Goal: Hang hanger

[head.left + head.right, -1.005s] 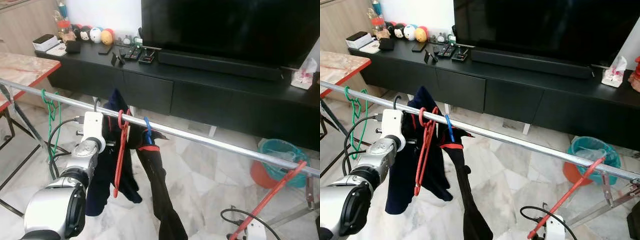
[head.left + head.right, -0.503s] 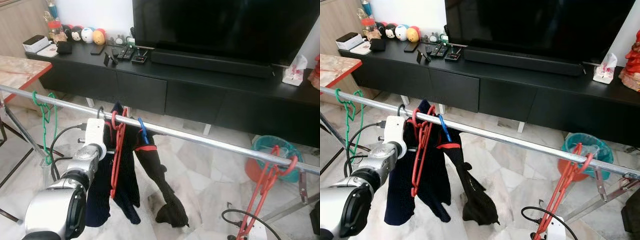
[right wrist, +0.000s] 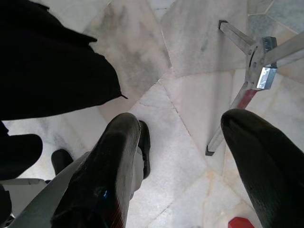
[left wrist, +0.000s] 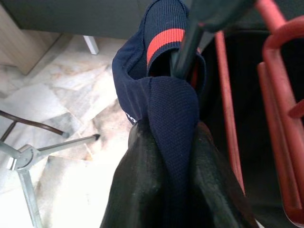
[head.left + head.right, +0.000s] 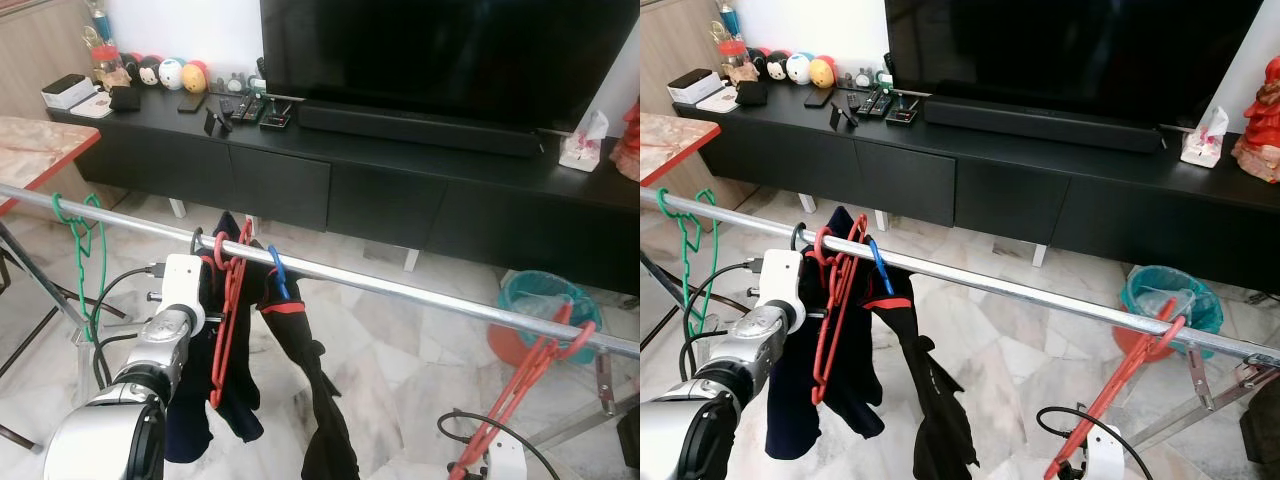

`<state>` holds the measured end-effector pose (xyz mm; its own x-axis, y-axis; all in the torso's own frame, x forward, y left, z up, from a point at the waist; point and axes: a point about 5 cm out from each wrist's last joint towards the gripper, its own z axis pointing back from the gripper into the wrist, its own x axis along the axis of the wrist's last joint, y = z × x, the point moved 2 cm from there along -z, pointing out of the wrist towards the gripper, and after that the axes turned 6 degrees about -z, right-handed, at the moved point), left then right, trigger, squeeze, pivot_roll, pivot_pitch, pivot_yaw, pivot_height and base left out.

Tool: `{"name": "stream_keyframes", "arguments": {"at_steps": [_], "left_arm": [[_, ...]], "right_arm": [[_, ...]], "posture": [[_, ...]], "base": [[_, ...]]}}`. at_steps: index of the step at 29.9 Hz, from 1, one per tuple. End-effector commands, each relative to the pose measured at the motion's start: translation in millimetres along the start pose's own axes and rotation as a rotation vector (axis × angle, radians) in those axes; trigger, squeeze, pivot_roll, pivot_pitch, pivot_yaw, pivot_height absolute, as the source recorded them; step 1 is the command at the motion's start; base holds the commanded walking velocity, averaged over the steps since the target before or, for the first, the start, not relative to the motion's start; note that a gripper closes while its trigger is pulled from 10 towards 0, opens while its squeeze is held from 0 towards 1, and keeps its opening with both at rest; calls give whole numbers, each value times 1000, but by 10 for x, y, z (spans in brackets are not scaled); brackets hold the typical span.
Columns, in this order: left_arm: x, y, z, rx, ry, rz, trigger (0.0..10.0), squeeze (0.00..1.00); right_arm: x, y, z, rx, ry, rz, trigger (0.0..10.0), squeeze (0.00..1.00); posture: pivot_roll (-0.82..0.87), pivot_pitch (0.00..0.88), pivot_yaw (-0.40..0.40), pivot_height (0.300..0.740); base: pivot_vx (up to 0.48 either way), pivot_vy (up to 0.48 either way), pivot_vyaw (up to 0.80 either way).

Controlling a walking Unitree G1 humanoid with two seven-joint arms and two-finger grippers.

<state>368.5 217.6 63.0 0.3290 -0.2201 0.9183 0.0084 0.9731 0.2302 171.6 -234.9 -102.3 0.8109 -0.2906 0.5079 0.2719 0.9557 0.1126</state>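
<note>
No readable text, label, brand or number anywhere. Small white mark on navy ribbed garment (image 4: 161,118) too blurred to read. Black flat television screen (image 5: 440,50) blank, no logo legible.

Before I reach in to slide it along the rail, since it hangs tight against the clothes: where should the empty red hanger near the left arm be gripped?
Probably by its long side bar, coming from the robot's side of the steel rail. The red hanger hangs straight down, its bar bare in front of the dark garment, while its hook sits crowded beside the blue hanger.
</note>
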Motion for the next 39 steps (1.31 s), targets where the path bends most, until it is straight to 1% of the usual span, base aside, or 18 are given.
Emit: {"name": "stream_keyframes", "arguments": {"at_steps": [1,6,17,22,24,25,29,33,34,37,38,39], "left_arm": [[-238,92,65,30,80,-1,10000,1000],[-111,140,40,39,30,-20,10000,1000],[-96,126,43,39,11,-42,10000,1000],[-67,134,47,44,-21,-26,10000,1000],[-52,138,52,45,-41,-12,10000,1000],[-36,145,62,42,-69,-2,10000,1000],[-41,169,82,43,-91,3,10000,1000],[-56,198,133,35,-143,14,10000,1000],[-52,213,168,29,-180,18,10000,1000],[-41,221,229,22,-242,29,10000,1000],[-40,221,235,20,-248,28,10000,1000],[-52,215,263,20,-265,9,10000,439]], "right_arm": [[30,22,-7,4,-8,0,10000,0],[30,43,-11,8,-9,-5,10000,0],[28,81,-19,14,-9,-11,10000,0],[39,104,-25,16,-11,-11,10000,0],[42,112,-27,17,-12,-12,10000,0],[46,120,-29,18,-13,-13,10000,0],[49,134,-31,20,-15,-15,10000,0],[48,155,-35,24,-14,-16,10000,0],[48,165,-37,26,-14,-16,10000,0],[54,174,-39,27,-16,-14,10000,0],[55,175,-39,27,-17,-14,10000,0],[57,176,-40,27,-18,-15,10000,0]], "posture": [[-65,0,-24,740],[-55,0,-20,740],[-49,0,-10,740],[-34,0,-7,740],[-31,0,-5,740],[-29,0,-3,740],[-19,0,-2,740],[1,0,0,740],[6,0,2,740],[16,0,1,740],[16,0,1,740],[21,0,2,740]], "base": [[0,0,0],[0,0,0],[0,0,0],[0,0,0],[0,0,0],[0,0,0],[0,0,0],[0,0,0],[0,0,0],[0,0,0],[0,0,0],[0,0,0]]}}
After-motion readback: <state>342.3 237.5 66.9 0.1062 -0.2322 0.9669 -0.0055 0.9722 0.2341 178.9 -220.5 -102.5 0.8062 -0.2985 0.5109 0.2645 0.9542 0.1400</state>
